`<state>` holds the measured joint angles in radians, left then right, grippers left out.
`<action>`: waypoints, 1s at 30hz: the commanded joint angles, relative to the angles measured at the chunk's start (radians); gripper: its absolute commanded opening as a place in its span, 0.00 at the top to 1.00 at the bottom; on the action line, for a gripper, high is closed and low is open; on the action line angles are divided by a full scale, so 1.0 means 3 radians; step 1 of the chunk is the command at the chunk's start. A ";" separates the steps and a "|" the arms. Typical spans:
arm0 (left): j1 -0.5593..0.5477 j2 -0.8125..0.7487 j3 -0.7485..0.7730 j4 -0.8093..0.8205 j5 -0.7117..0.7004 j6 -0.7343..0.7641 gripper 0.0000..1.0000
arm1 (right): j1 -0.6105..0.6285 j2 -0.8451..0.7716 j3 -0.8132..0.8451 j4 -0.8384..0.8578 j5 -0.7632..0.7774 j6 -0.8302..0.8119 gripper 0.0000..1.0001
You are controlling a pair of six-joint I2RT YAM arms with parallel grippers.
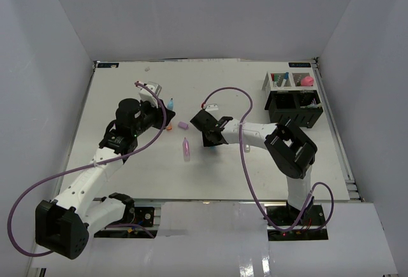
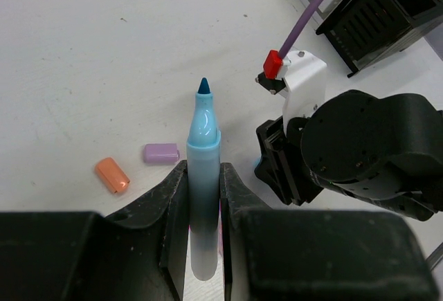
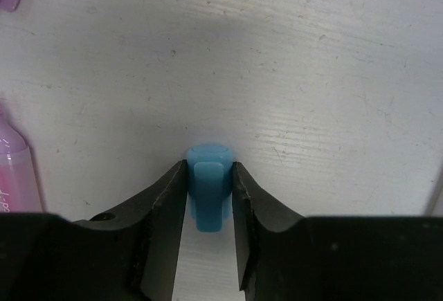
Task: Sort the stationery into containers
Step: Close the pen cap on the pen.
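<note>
My left gripper (image 2: 203, 201) is shut on an uncapped blue marker (image 2: 203, 169), its tip pointing away; in the top view this marker (image 1: 170, 104) sits left of centre at the left gripper (image 1: 166, 113). On the table near the middle lies a blue cap (image 3: 209, 185), and my right gripper (image 3: 209, 201) has both fingers pressed against its sides. The top view hides the cap under the right gripper (image 1: 209, 138). The containers, a black organizer (image 1: 293, 108) joined to white mesh compartments (image 1: 285, 81), stand at the far right.
A purple cap (image 2: 161, 153) and an orange cap (image 2: 112, 175) lie on the table ahead of the left gripper. A pink marker (image 1: 186, 149) lies between the two arms, its barrel also visible as the pink marker (image 3: 14, 176). The right arm's purple cable (image 1: 245, 108) loops over the table.
</note>
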<state>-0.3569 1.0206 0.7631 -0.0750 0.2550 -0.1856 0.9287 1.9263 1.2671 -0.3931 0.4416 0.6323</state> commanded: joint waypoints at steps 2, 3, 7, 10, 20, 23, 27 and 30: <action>0.0014 -0.0124 -0.0048 0.0056 0.0259 0.0148 0.89 | -0.0028 -0.0101 -0.0082 -0.0004 0.0200 0.0045 0.67; 0.0008 -0.0140 -0.0059 0.0066 0.0330 0.0168 0.89 | -0.0028 -0.0187 -0.0117 0.0027 0.0225 0.0035 0.75; 0.0014 -0.0155 -0.0069 0.0086 0.0469 0.0215 0.89 | -0.0028 -0.0535 -0.0301 0.0246 0.0312 -0.0113 0.83; 0.0013 -0.0181 -0.0089 0.0142 0.0678 0.0245 0.89 | -0.0028 -0.0897 -0.0358 0.0395 0.0374 -0.0373 0.84; 0.0008 -0.0273 -0.0166 0.0388 0.1149 0.0302 0.89 | -0.0023 -0.2146 -0.0527 0.1734 0.0134 -0.0993 0.88; 0.0008 -0.0283 -0.0171 0.0403 0.1114 0.0307 0.89 | -0.0012 -0.2116 -0.0389 0.1939 -0.0019 -0.0886 0.89; 0.0008 -0.0309 -0.0197 0.0439 0.1088 0.0302 0.89 | 0.0013 -0.1993 -0.0287 0.2286 -0.0178 -0.0722 0.88; 0.0008 -0.0349 -0.0217 0.0465 0.1073 0.0307 0.89 | 0.0074 -0.1881 -0.0215 0.2501 -0.0183 -0.0650 0.86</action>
<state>-0.3569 0.9524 0.7097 0.0326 0.5617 -0.1051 0.9325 1.3415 1.1515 0.2176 0.4118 0.4099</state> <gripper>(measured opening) 0.287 0.339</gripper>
